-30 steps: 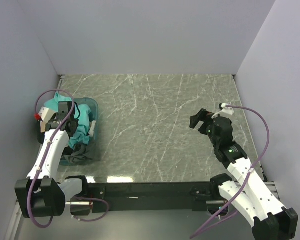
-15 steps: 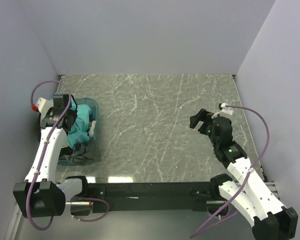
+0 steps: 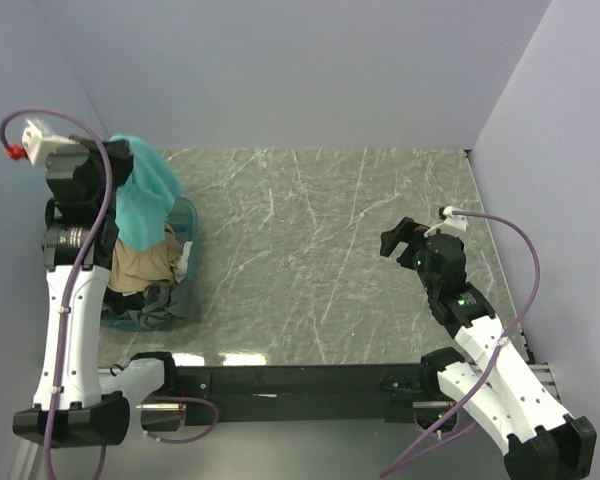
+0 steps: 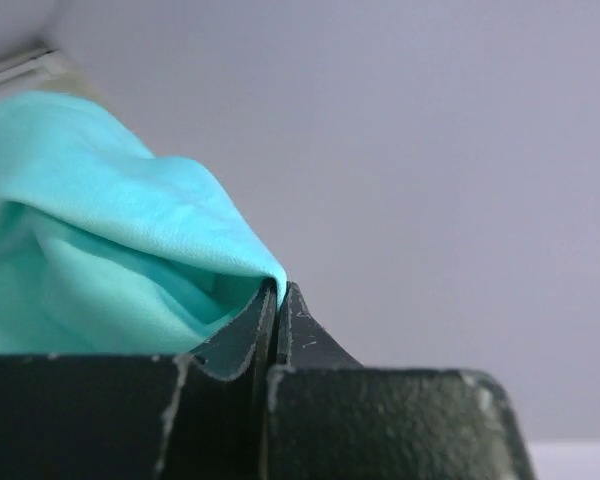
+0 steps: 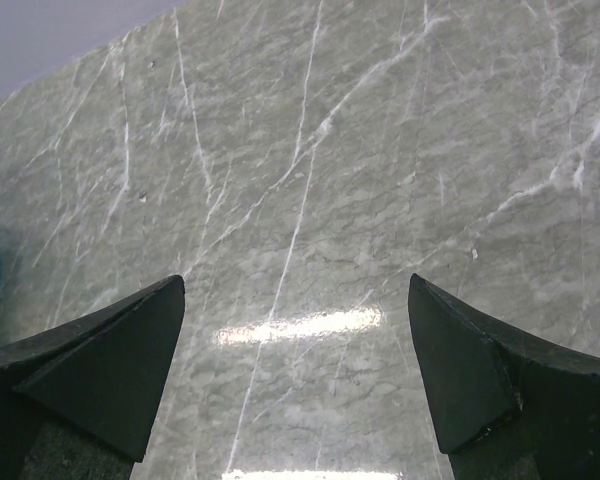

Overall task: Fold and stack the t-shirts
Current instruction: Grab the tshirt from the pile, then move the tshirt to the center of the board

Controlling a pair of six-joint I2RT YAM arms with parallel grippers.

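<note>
A teal t-shirt (image 3: 145, 195) hangs from my left gripper (image 3: 118, 150), which is raised high over the tub at the far left. In the left wrist view the jaws are pressed together on a fold of the teal t-shirt (image 4: 110, 250) at the left gripper (image 4: 278, 290). A tan t-shirt (image 3: 145, 262) and a dark grey t-shirt (image 3: 160, 300) lie in the tub below. My right gripper (image 3: 398, 238) hovers over the bare table at the right, its jaws wide apart with nothing between them; the right wrist view shows the right gripper (image 5: 298, 290) above marble.
The translucent bluish tub (image 3: 188, 215) stands against the left wall. The grey marbled table (image 3: 310, 250) spreads between the two arms, with walls on three sides. A black rail (image 3: 300, 380) runs along the near edge.
My left gripper closed on the teal t-shirt inside the tub, then rose high, pulling the shirt up and uncovering the tan one. The right arm stayed still.
</note>
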